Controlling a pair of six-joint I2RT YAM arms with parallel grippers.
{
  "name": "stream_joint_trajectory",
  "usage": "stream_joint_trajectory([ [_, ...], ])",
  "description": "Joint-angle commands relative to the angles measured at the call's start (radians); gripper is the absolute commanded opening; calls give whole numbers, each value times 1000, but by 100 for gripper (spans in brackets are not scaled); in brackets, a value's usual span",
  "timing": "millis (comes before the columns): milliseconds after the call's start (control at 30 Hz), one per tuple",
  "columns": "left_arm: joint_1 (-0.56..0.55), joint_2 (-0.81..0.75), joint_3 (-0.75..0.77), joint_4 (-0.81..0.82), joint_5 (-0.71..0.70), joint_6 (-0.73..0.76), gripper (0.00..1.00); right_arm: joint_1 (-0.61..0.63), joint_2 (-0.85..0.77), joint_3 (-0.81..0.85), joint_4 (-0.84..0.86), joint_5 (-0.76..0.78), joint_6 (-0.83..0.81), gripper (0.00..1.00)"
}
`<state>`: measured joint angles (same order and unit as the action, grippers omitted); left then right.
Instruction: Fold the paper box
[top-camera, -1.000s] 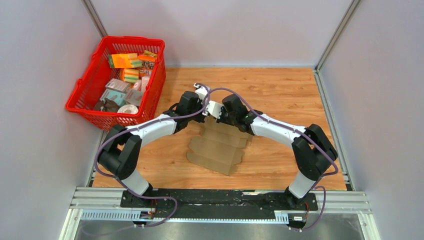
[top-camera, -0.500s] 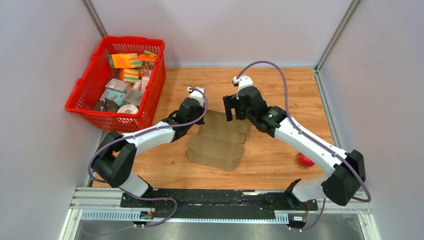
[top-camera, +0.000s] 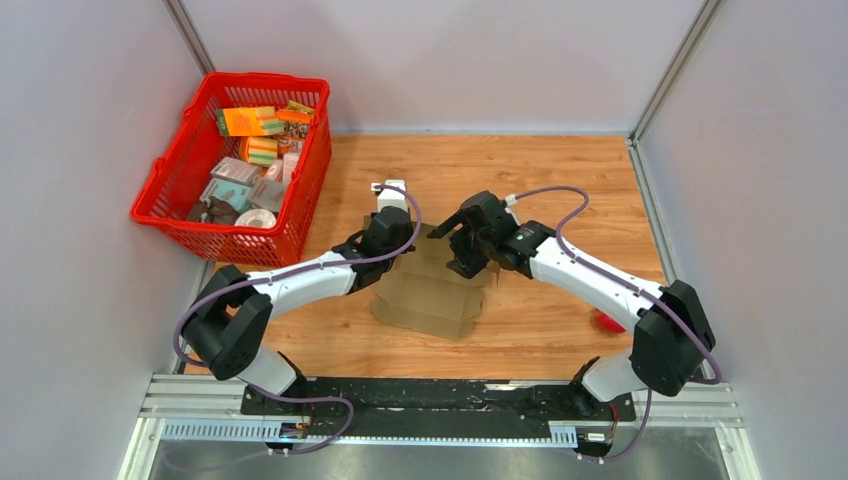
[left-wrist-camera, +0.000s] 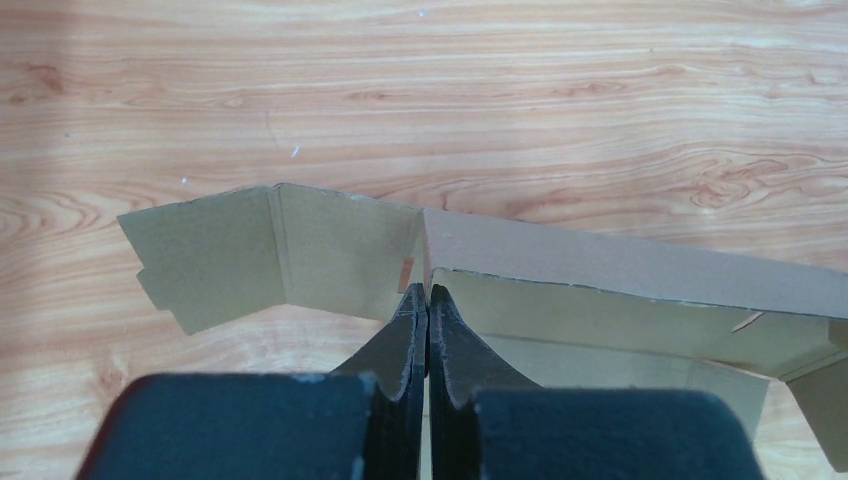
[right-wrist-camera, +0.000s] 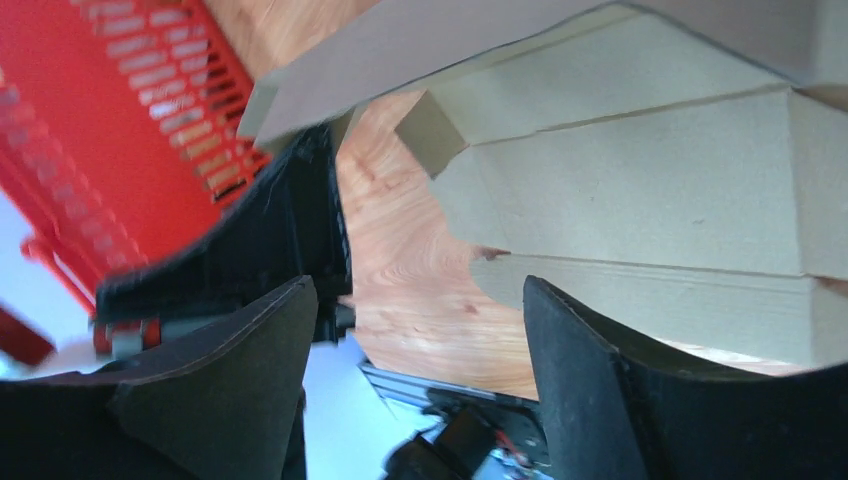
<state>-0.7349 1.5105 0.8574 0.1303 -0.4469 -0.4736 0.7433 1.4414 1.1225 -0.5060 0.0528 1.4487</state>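
paper box (top-camera: 432, 295): plain brown cardboard, mostly flat in the middle of the wooden table (top-camera: 570, 180), between the two arms; its far flap is tipped up off the wood
left gripper (left-wrist-camera: 427, 292): squeezed fully together, tips pinching the raised flap right at the crease
right gripper (right-wrist-camera: 418, 288): fingers spread wide, nothing in them, hanging over the box's right side
basket (top-camera: 312, 170): red mesh one, far left corner, full of colourful packets (top-camera: 250, 150)
also: small red thing (top-camera: 606, 320) near the table's right edge, can't tell what it is
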Motion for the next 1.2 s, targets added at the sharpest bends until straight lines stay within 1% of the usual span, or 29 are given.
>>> stream_joint_trajectory([
  [0,-23,-56,-29,32,-91,-40,0,-15,17,-4,60,77,340,76],
  [200,-24,-79,-66,57,-104,-60,0,-50,51,16,41,143,368,73],
  [233,-24,-81,-69,61,-104,-62,0,-59,60,22,17,144,386,73],
  [333,-24,-88,-80,75,-101,-62,0,-81,88,20,35,116,407,71],
  [433,-24,-88,-84,86,-93,-63,0,-87,112,39,38,131,411,69],
  [500,-24,-88,-92,94,-84,-71,0,-90,126,57,46,143,414,65],
  [533,-24,-88,-93,98,-81,-74,0,-91,134,63,49,145,414,61],
  [700,-29,-88,-110,120,-73,-77,0,-93,188,100,67,144,432,54],
  [733,-31,-90,-113,120,-72,-74,0,-93,192,108,69,144,435,50],
  [833,-34,-98,-116,120,-70,-65,0,-93,208,111,84,134,446,42],
  [1000,-34,-107,-129,141,-50,-51,0,-93,235,99,121,104,455,34],
  [1067,-34,-111,-135,146,-29,-45,0,-93,237,91,129,94,449,29],
  [1100,-34,-113,-138,149,-23,-42,0,-93,234,83,144,96,446,22],
  [1167,-34,-125,-146,146,5,-30,0,-94,226,57,170,104,427,15],
])
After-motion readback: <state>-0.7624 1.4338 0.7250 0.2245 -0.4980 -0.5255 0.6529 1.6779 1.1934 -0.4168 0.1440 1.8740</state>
